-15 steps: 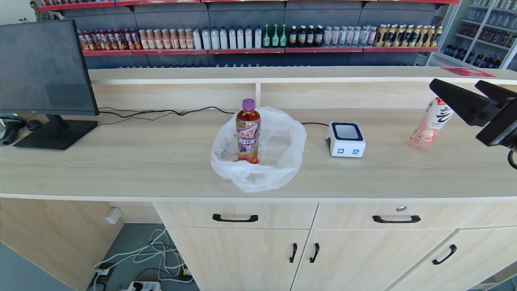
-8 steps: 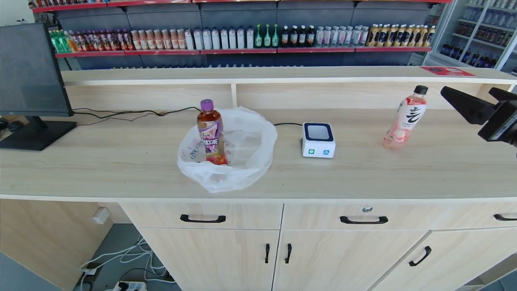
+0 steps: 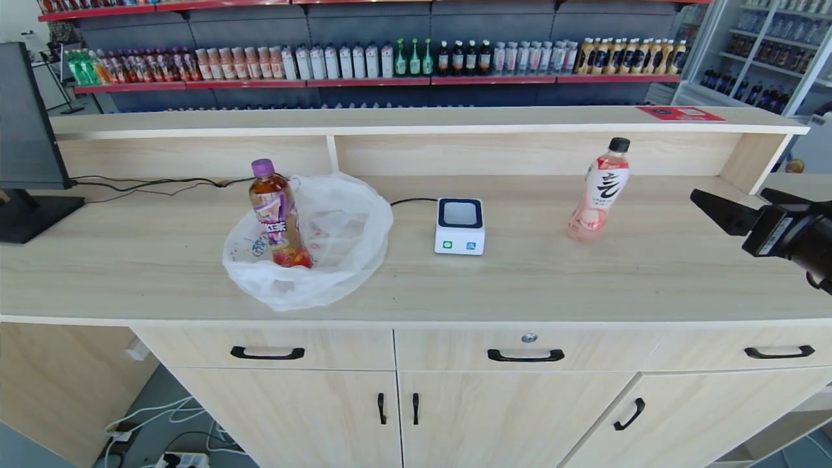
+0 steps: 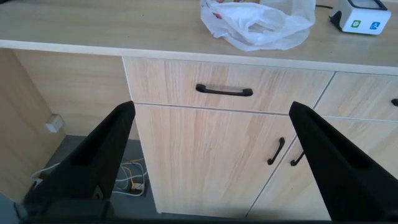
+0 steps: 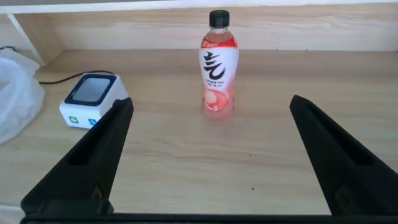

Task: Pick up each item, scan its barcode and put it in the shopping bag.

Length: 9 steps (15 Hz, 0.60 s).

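The pink bottle [image 3: 598, 188] stands upright on the tabletop [image 3: 585, 286], right of centre in the head view, its long axis vertical. The right arm's jaws are spread wide and empty at the right edge of that frame and face the bottle; in the right wrist view it sits dead ahead, centred on the gap but well apart, so a straight advance should bracket it. The left arm's jaws, also spread, hang low before the cabinet drawers [image 4: 174, 81], far off, so the right arm is plainly nearer. The scanner [image 3: 460, 226] sits between the bottle and the shopping bag [image 3: 354, 227].

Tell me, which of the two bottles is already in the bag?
The purple-capped bottle of brown drink: it stands inside the white bag. The pink bottle with a black cap stands on the bare counter, with the scanner between them.
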### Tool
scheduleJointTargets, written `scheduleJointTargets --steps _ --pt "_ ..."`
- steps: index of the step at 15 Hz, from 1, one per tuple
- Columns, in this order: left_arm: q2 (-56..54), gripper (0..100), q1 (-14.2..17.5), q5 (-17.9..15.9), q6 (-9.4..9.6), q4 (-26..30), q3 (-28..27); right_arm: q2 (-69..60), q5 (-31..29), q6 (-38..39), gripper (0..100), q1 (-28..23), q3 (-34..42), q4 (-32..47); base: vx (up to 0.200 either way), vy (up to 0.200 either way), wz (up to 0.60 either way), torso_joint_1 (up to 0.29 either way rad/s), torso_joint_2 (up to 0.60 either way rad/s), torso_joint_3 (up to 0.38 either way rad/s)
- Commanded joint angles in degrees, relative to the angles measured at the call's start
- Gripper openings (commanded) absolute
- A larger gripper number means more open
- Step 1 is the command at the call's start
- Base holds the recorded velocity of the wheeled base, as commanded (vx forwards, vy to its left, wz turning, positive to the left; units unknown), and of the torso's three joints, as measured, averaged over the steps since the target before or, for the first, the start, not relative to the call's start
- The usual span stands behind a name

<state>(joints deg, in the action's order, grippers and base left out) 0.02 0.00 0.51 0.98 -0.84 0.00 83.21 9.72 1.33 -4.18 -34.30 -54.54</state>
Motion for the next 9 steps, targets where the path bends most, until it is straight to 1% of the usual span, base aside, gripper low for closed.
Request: scheduleJointTargets --steps 1,3,4,5,7,9 --pt "-0.02 100 0.0 0.02 -0.01 -0.04 0.0 14.08 0.74 0.6 100 1.63 -5.51 -9.36 0.0 0.0 0.0 0.0 0.0 0.0" --pt "-0.02 100 0.0 0.02 -0.01 -0.13 0.0 23.66 0.66 1.92 100 2.6 -9.64 -18.67 0.0 0.0 0.0 0.0 0.0 0.0" --pt "-0.02 100 0.0 0.02 -0.01 -0.13 0.0 25.95 0.66 1.92 100 2.6 -10.08 -21.05 0.0 0.0 0.0 0.0 0.0 0.0" --pt "-0.02 100 0.0 0.02 -0.01 -0.21 0.0 30.34 0.92 2.19 100 3.74 -11.57 -25.26 0.0 0.0 0.0 0.0 0.0 0.0" --pt "-0.02 100 0.0 0.02 0.17 -0.13 0.0 33.95 0.39 3.68 100 6.29 -13.6 -25.88 0.0 0.0 0.0 0.0 0.0 0.0" --pt "-0.02 100 0.0 0.02 0.08 -0.13 0.0 38.34 0.3 4.12 100 6.29 -16.85 -27.46 0.0 0.0 0.0 0.0 0.0 0.0"
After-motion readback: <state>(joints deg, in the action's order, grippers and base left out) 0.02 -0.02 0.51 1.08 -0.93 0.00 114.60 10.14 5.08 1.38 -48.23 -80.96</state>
